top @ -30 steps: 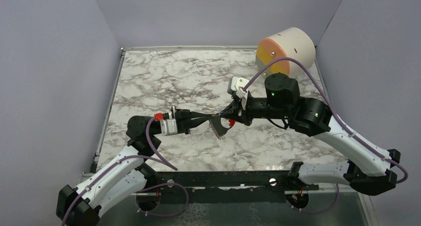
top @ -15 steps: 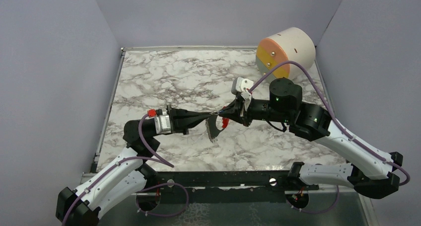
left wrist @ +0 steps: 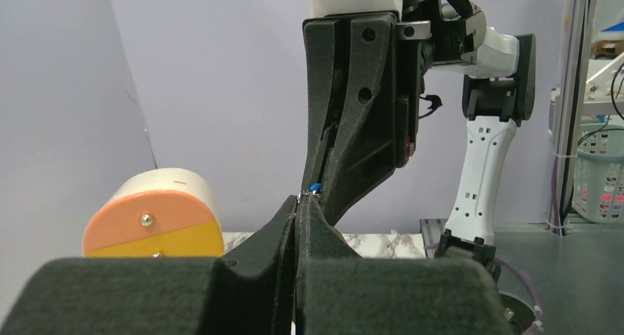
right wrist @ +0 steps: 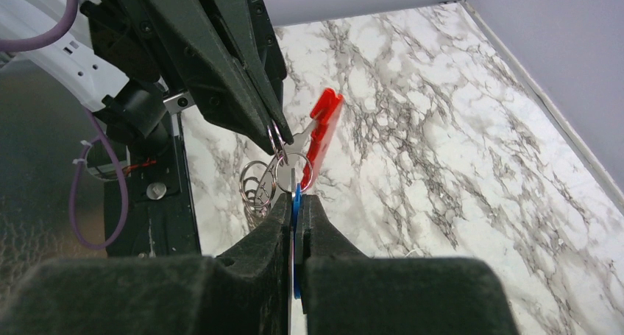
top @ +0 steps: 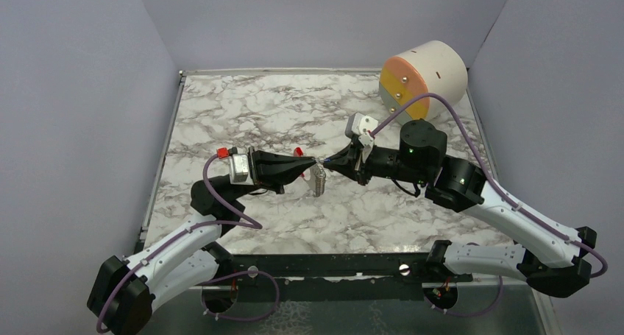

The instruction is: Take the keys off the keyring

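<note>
Both arms are bolted at the near edge of the tabletop [top: 221,107]. From there the left arm folds up and reaches right, while the right arm sweeps in from the near right corner and bends back left. Their tips meet nose to nose above the middle of the tabletop, the right lying nearly level, the left tilted upward.

The left gripper [top: 312,163] has its jaws pressed together on a silvery loop of the keyring [top: 318,180]. The rest of the keyring, a cluster of grey rings, hangs straight down from that pinch, clear of the marble. Its red tag [right wrist: 320,132] sticks up and away beside the left fingertips.

The right gripper [right wrist: 296,199] faces it with its jaws pinching the flat blue head of the blue-headed key [right wrist: 296,202]. The head sits edge-on between the pads. The key's short metal end pokes forward into one of the rings, just short of the left tips, so key and keyring look linked. From the left wrist, only a speck of blue shows where the two sets of tips touch.

Beyond them, in the far right corner, a white drum [top: 434,66] lies on its side. Its orange-and-yellow face is turned toward the arms.
</note>
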Robot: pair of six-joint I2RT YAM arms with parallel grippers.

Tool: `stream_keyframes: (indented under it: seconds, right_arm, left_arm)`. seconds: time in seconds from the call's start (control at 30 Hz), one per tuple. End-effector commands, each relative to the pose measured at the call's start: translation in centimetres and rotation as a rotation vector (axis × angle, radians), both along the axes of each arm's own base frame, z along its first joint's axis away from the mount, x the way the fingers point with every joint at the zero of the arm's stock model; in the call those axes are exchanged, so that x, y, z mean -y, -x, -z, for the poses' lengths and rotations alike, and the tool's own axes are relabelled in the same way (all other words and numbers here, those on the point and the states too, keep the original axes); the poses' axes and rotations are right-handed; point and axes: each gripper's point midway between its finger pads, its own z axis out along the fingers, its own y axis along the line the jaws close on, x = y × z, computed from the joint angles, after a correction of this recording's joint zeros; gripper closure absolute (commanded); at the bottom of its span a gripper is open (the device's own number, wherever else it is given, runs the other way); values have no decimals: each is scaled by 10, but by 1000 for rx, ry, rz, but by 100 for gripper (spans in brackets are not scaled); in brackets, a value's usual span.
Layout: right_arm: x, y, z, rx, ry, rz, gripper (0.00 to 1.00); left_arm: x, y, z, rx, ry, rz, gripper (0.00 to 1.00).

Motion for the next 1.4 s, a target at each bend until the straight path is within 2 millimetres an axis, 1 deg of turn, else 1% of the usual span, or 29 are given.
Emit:
stream_keyframes:
  seconds: [0.0,0.1,0.23,0.4,0.53,0.67,0.77,0.97,1.13,1.27,1.37]
  right_arm:
    - [0,-7,11,-14,9,34,99]
    - [-1,-7,16,-18,9,30,99]
    - [-2,-4,15,-22,-3,21,99]
    - [-2,-4,19,-29,-6,20,99]
    - [-6,-4,24,-41,-3,11,99]
    - [-11,-5,30,-54,4,5,99]
    - [-15,-6,36,-60,16,5,99]
    - [-21,-10,44,-61,31,14,99]
    - [-21,-14,42,-48,30,31,99]
    - [-20,-15,42,-44,33,36,99]
    - [-20,-18,46,-44,52,50,99]
  left_arm:
    - [-16,-1,-25,12,139,-39,100]
    - [-18,-1,-26,6,169,-34,100]
    - [-21,-2,-26,-13,213,-26,100]
    - [-25,-3,-24,-40,273,-6,100]
    - [-26,-2,-23,-64,325,37,100]
    - [-23,-10,-20,-111,336,44,100]
    - [-25,-11,-21,-110,344,37,100]
    - [-29,-4,-27,-87,359,41,100]
    - [-32,1,-29,-92,368,57,100]
    - [-36,7,-35,-87,387,68,100]
    - [-40,12,-40,-79,400,81,100]
